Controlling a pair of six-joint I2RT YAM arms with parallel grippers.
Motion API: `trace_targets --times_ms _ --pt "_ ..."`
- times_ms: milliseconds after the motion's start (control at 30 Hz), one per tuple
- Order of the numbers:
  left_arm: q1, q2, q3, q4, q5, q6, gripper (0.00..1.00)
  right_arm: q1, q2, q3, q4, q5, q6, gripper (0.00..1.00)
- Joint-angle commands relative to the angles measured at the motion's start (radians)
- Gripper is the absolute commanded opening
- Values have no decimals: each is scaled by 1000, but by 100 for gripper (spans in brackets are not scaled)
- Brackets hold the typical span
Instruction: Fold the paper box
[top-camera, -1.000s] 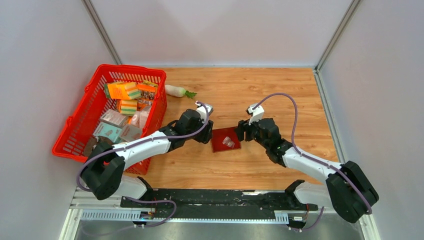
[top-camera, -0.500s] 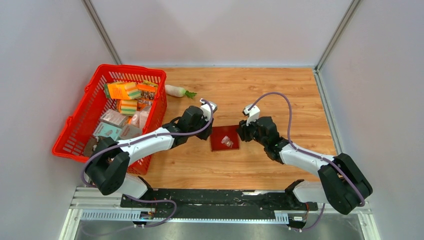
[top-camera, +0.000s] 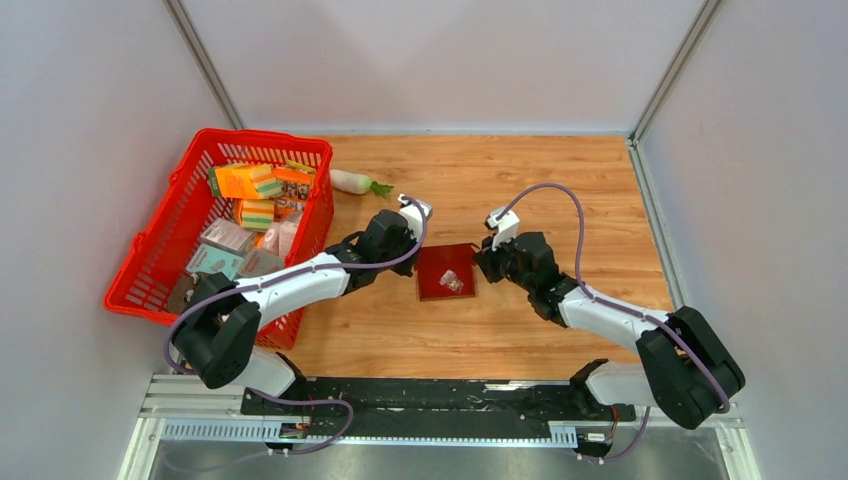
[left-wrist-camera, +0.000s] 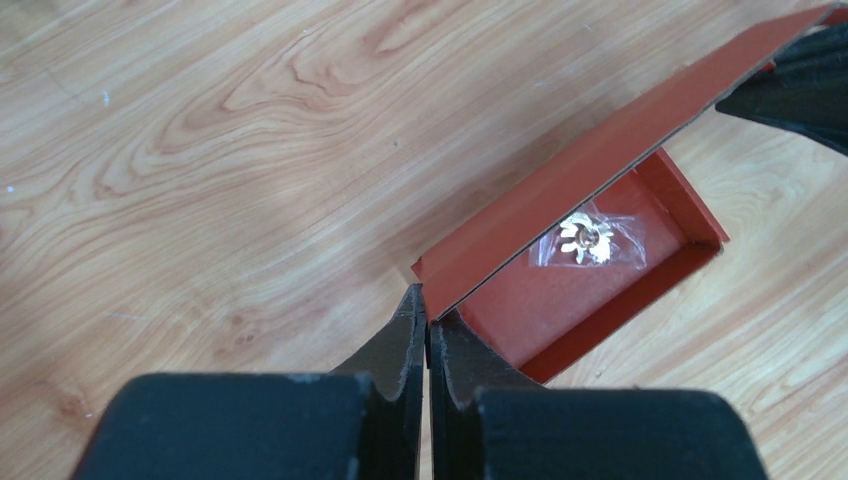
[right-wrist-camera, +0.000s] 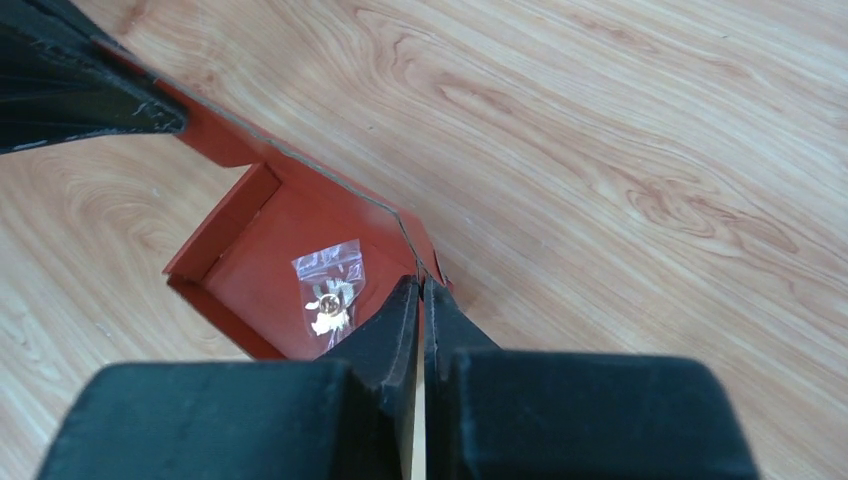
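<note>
The paper box (top-camera: 447, 278) is a dark red shallow tray lying on the wooden table between my two arms. Its long lid flap (left-wrist-camera: 590, 160) stands raised along the far side. Inside lies a small clear bag with a gold trinket (left-wrist-camera: 590, 238). My left gripper (left-wrist-camera: 427, 302) is shut on the flap's left corner, and my right gripper (right-wrist-camera: 420, 282) is shut on the flap's right corner (right-wrist-camera: 405, 225). In the top view the left gripper (top-camera: 414, 264) and the right gripper (top-camera: 480, 262) flank the box. The left fingers (right-wrist-camera: 70, 95) show at the far end of the flap in the right wrist view.
A red mesh basket (top-camera: 160, 245) with several packets stands at the left, close beside my left arm. A white radish (top-camera: 355, 181) lies just right of it on the table. Grey walls close in the back and both sides.
Both grippers went from open to shut, each pinching one end of the lid flap. Both arms moved slightly away from the bases, and the flap has lifted.
</note>
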Motion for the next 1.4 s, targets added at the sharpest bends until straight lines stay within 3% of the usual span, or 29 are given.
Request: trace_targets --times_ms 0,300,533,800,1367 --pt "1 -15 44 12 -43 -7 2 25 -24 32 71 -46 42 3" --pt "1 -7 64 -11 -116 -74 0 48 16 55 114 -5 188 0" --pt "-7 8 38 34 -210 -235 0 122 7 32 151 277 283 0" --pt "-79 26 35 68 -334 -246 0 208 60 83 104 440 318 0" --pt "-136 29 -120 239 -365 -280 0 387 174 101 87 697 348 0"
